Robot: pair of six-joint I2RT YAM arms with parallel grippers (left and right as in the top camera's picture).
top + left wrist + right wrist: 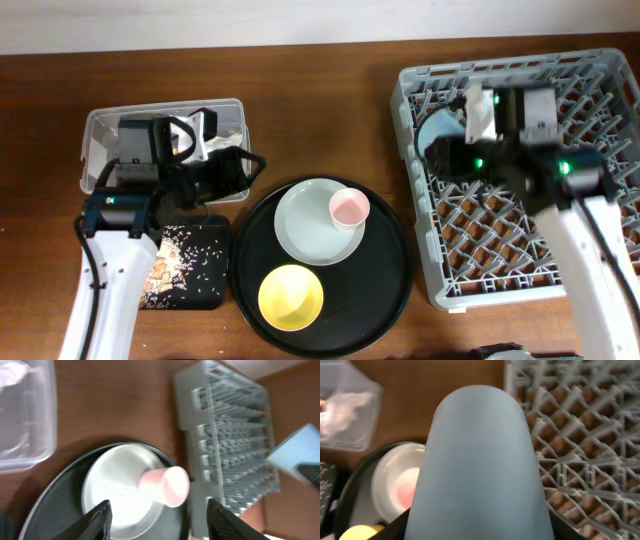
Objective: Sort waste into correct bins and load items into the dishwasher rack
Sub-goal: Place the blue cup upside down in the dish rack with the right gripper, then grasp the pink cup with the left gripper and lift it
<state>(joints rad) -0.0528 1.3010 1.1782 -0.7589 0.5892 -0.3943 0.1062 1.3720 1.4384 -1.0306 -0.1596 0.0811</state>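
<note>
Right gripper (480, 529) is clamping the small light-blue cup (438, 128) and holding it just over the far-left corner of the dishwasher rack (600, 270), probably so that it can be lowered among the pegs there. Left gripper (159, 521), with fingers apart and nothing between them, is hovering well left of the rack and facing the small pink cup (349, 209), seemingly lined up for the next pick. That cup is resting on the rack-side edge of the plate (300, 225). The yellow bowl (290, 297) is waiting left of the rack. Farther left, the black tray (190, 262) is holding crumbs.
</note>
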